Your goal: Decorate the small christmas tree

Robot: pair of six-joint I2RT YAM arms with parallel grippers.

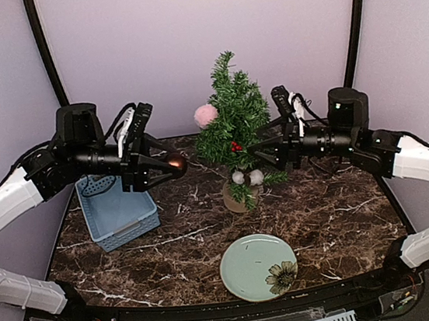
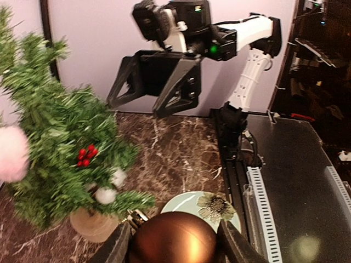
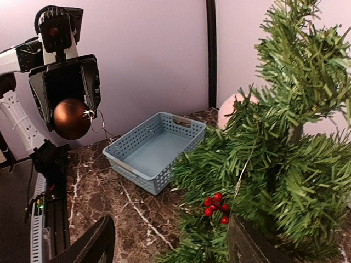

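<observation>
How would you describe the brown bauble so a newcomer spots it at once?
Find the small christmas tree at the back of the marble table, then look left to the left gripper. It holds a glossy brown bauble, the only ornament not on the tree, unlike the pink pompom, red berries and white balls.

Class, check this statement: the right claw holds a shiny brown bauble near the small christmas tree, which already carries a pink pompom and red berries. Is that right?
One slip: it is the left claw that holds the brown bauble, as the top external view shows. The right claw stands open by the small christmas tree. The pink pompom and red berries are on the tree, as stated.
</observation>
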